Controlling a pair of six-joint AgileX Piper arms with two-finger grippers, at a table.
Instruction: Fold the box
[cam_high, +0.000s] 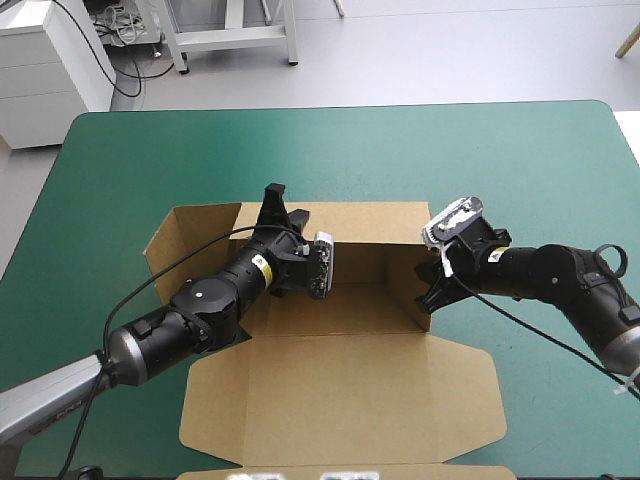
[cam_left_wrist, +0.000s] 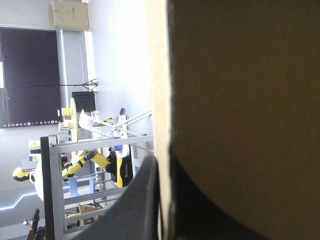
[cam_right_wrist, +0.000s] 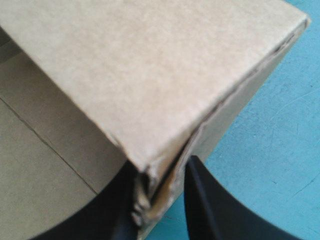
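I judge the step in hand is raising and tucking the walls. The box (cam_high: 345, 312) sits on the teal-green desk (cam_high: 500, 160), spanning the gap between my two sets of fingers. My left fingers (cam_high: 283, 205) pinch the top edge of the far wall (cam_high: 375, 262), and my right fingers (cam_high: 436, 292) pinch the end wall (cam_right_wrist: 150, 75) at its corner. Next, both walls probably need turning inward. The tray's long axis runs from one set of fingers to the other, and the flat lid (cam_high: 340, 395) points to the front

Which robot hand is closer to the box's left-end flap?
Left. The left hand pinches the box at its far side, right beside that flap; the right hand grips the opposite end.
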